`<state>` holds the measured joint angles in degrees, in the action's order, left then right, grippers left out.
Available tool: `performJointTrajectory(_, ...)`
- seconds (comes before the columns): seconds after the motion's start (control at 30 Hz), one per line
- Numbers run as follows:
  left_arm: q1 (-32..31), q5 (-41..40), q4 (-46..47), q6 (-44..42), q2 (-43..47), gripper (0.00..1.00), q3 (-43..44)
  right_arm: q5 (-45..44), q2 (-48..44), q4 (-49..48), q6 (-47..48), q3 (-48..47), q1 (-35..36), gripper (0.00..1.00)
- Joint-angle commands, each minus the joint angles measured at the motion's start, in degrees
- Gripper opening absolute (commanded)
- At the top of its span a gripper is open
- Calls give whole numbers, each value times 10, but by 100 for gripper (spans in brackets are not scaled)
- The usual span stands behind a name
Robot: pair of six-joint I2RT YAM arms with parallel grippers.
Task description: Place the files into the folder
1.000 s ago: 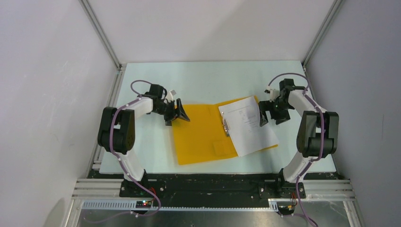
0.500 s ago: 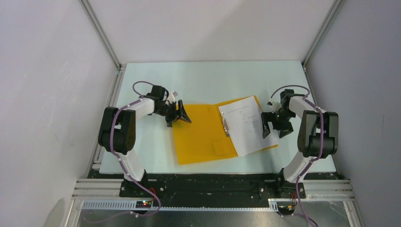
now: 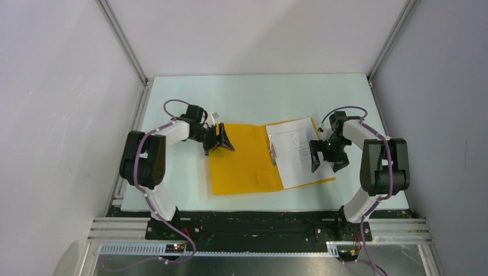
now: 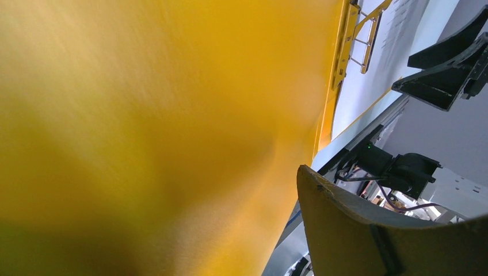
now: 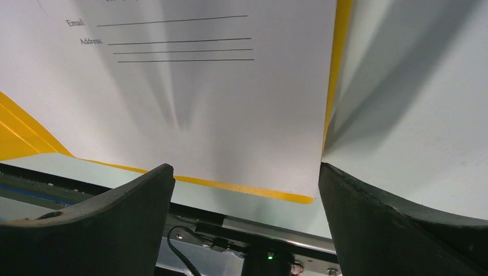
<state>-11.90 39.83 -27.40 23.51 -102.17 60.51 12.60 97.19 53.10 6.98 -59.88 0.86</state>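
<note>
Lying below right hand (image 3: pixel 326 163), files (image 3: pixel 294 150) on folder (image 3: pixel 241 164)

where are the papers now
In the top view the papers lie on the right half of the open folder, right of its clip, by the right gripper.

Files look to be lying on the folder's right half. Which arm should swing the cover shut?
Left. The left hand sits at the far left corner of the folder cover, the flap that must fold over. The right hand hovers open over the files, in the flap's path.
</note>
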Motion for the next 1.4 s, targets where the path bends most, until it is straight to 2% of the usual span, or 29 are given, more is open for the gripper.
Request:
performJointTrajectory(0.0, -8, 21, 12, 1, 30, 72, 0, -12, -30, 7, -60, 5, 27, 99)
performJointTrajectory(0.13, -9, 17, 12, 3, 31, 73, 0, -25, -29, 2, -54, 6, 26, 99)
performJointTrajectory(0.27, -3, -11, 5, 1, 46, 83, 2, -34, -29, 6, -31, -3, 0, 99)
performJointTrajectory(0.3, -1, -30, -1, -1, 51, 85, 3, -32, -30, 15, -26, -15, -22, 100)
performJointTrajectory(0.33, 6, -42, -16, -12, 60, 95, 11, -29, -31, 22, -11, -22, -30, 100)
performJointTrajectory(0.4, 21, -89, -41, -36, 79, 99, 28, -12, -37, 47, 15, -53, -42, 100)
performJointTrajectory(0.47, 40, -171, -62, -63, 99, 99, 50, 4, -44, 59, 40, -93, -41, 99)
performJointTrajectory(0.53, 54, -225, -69, -91, 119, 100, 77, 21, -49, 55, 62, -118, -32, 100)
performJointTrajectory(0.6, 56, -254, -69, -122, 135, 100, 109, 49, -56, 30, 78, -131, -15, 96)
performJointTrajectory(0.7, 44, -233, -69, -135, 132, 100, 171, 73, -58, -24, 84, -134, 11, 91)
performJointTrajectory(0.77, 28, -188, -66, -118, 112, 100, 202, 94, -49, -63, 73, -134, 28, 87)
performJointTrajectory(0.83, 7, -130, -61, -92, 81, 100, 226, 113, -31, -92, 57, -134, 42, 74)
performJointTrajectory(0.87, -2, -100, -56, -80, 69, 100, 233, 129, -14, -103, 49, -135, 46, 58)
performJointTrajectory(0.9, -18, -70, -43, -53, 43, 99, 245, 136, -4, -109, 27, -138, 47, 45)
performJointTrajectory(0.93, -26, -58, -37, -23, 12, 97, 258, 143, 19, -110, 2, -141, 48, 20)
performJointTrajectory(1.0, -50, -41, -17, 11, -26, 94, 273, 150, 47, -113, -18, -142, 48, 1)
performJointTrajectory(1.1, -86, -30, 6, 24, -70, 93, 298, 154, 77, -121, -14, -141, 49, 0)
performJointTrajectory(1.37, -127, 26, 72, 97, -179, 86, 326, 165, 146, -120, -34, -141, 35, 0)
